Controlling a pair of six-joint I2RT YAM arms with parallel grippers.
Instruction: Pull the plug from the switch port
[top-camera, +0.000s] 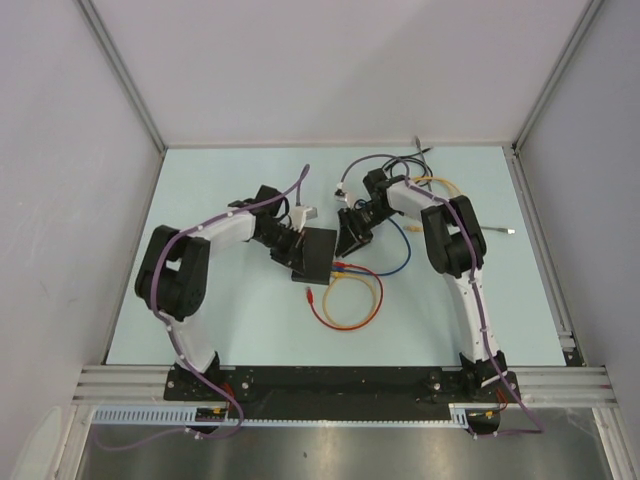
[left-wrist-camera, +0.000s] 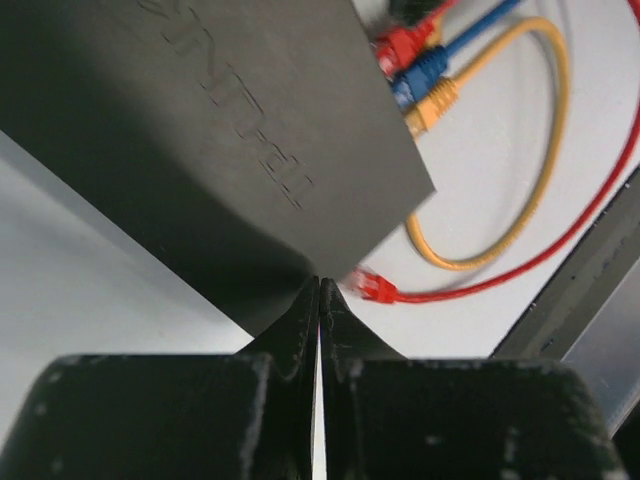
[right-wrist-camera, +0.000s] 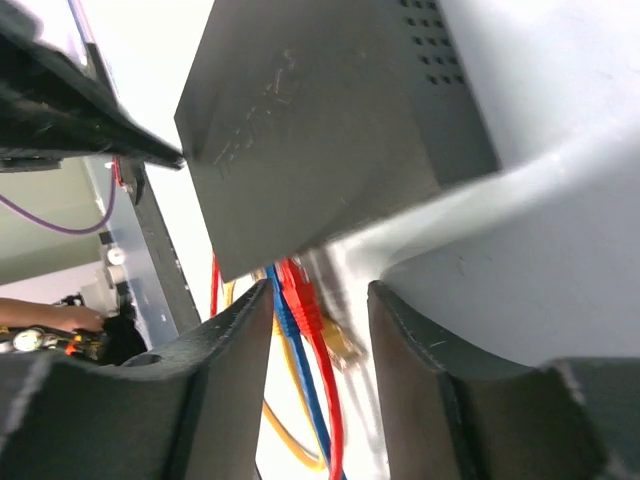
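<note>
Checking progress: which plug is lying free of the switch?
The loose red plug on the table beside the left gripper; the other red plug, blue plug and yellow plug sit at the switch edge.

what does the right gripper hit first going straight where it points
Probably the red cable plug in the flat matte-black switch box, between the fingers of the open right gripper; depth unclear.

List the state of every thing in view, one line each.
Switch: three plugs in.
Red plug: seated.
Blue plug: seated.
Yellow plug: seated.
Loose red plug: unplugged, lying free.
Left gripper: shut, tip against the switch.
Right gripper: open, around the seated plugs.
</note>
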